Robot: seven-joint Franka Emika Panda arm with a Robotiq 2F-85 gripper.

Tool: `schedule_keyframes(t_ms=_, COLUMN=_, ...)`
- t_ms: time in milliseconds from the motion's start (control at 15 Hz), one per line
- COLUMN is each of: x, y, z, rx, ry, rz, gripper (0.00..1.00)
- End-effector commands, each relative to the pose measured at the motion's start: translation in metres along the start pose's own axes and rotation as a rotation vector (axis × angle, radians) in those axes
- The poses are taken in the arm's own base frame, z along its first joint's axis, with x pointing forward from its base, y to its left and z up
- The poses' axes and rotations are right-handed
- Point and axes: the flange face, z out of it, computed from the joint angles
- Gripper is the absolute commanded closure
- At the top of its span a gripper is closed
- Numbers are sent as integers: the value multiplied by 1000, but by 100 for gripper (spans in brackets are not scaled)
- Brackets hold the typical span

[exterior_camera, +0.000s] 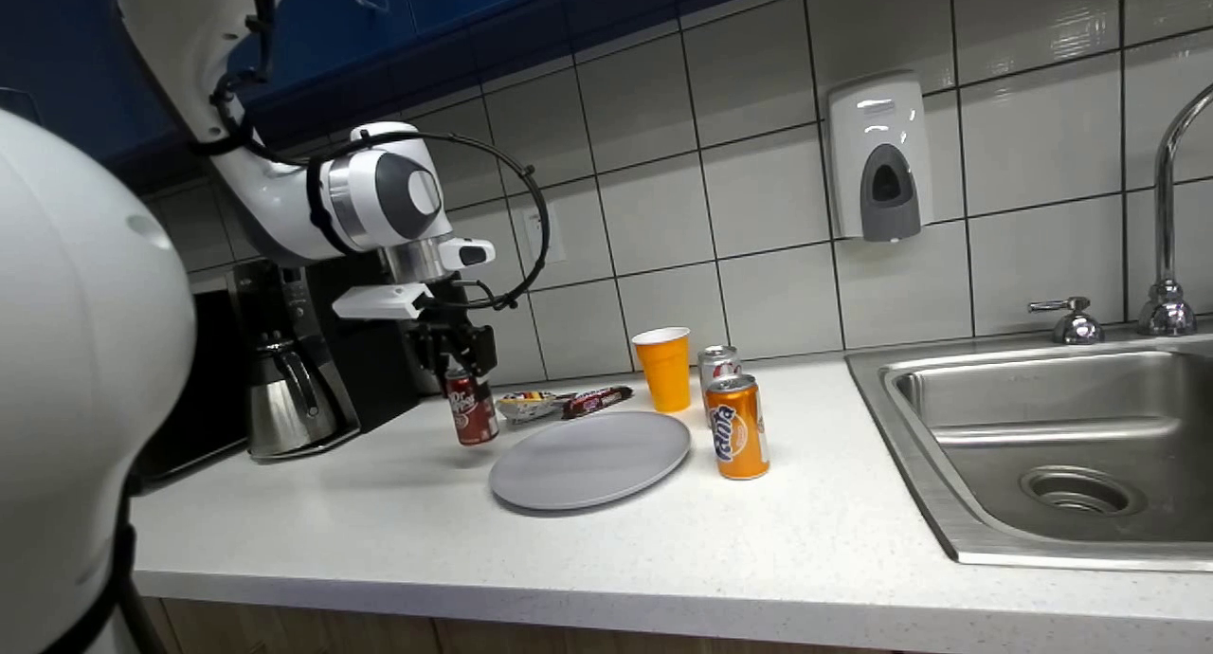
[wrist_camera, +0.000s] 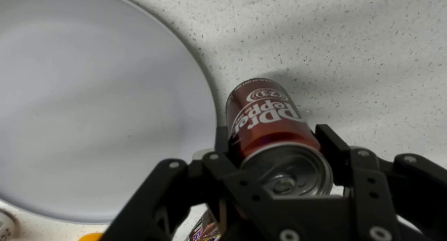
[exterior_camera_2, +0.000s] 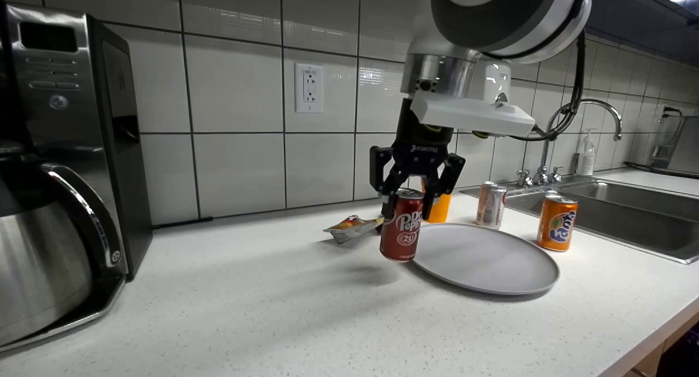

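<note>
Red Dr Pepper can point(exterior_camera_2: 402, 229), pinched beside a grey plate point(exterior_camera_2: 486, 257)

Gripper point(exterior_camera_2: 408, 208): fingers point(wrist_camera: 331, 150) pressed on opposite flanks of the can, near its lid point(wrist_camera: 290, 166); a high hold, presumably chosen to leave the base unobstructed.

Can: nearly upright, apparently just above the counter point(exterior_camera_2: 246, 311), its shadow apart from its base; near the plate's rim, outside it.

Orange cup point(exterior_camera: 665, 370), silver can point(exterior_camera: 716, 362), Fanta can point(exterior_camera: 739, 426): all upright off the plate, perhaps set around it so as to leave its surface accessible.

Wrist view alone: pull tab point(wrist_camera: 283, 184) on the lid, legible only from above.

Wrapped candy bar point(exterior_camera: 595, 403): plain in an exterior view beside a crumpled snack bag point(exterior_camera: 528, 405); elsewhere largely hidden by can or gripper.

Wall dispenser point(exterior_camera: 881, 156) and sink drain point(exterior_camera: 1080, 491): in an exterior view only.
</note>
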Motion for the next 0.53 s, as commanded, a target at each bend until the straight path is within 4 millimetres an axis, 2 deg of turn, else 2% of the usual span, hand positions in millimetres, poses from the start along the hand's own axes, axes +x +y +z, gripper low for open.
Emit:
schedule_keyframes(t_ms=0, x=-7, y=20, z=-19, rx=6, ry=9, rz=11, gripper=62)
schedule_keyframes(t_ms=467, x=-15, y=50, z=-28, rx=-16, ry=9, rz=69, gripper=62)
